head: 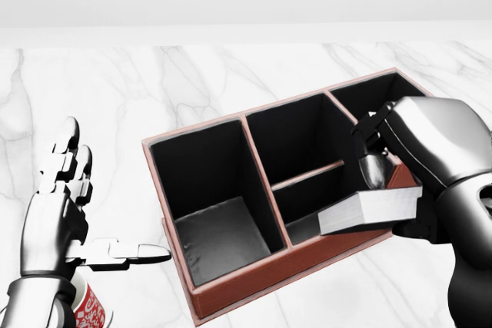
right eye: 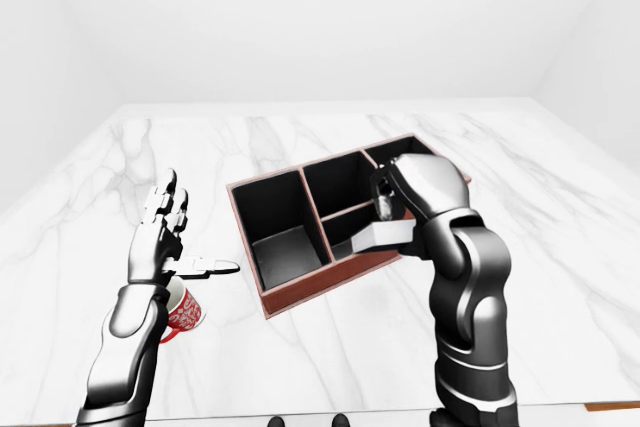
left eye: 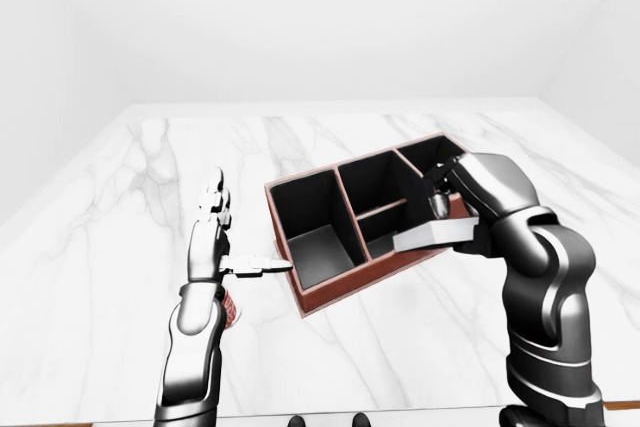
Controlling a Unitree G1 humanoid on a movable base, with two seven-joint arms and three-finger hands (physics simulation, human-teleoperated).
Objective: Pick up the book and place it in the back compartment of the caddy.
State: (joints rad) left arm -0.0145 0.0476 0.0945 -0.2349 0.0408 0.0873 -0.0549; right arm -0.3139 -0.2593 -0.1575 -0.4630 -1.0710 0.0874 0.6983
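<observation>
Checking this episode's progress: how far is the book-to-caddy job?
Pickup looks done: the right hand grips the book, held flat and clear of the marble table. In hand: it hovers over the caddy at its lower-right rim. Left: getting it into the back compartment, which holds nothing yet. The left hand is open, idle above a red cup.

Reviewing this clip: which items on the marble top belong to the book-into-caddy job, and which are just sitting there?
Part of the job:
- book, gripped in the right hand
- caddy, its compartments empty

Just lying about:
- red patterned cup, below the open left hand
- marble table
</observation>
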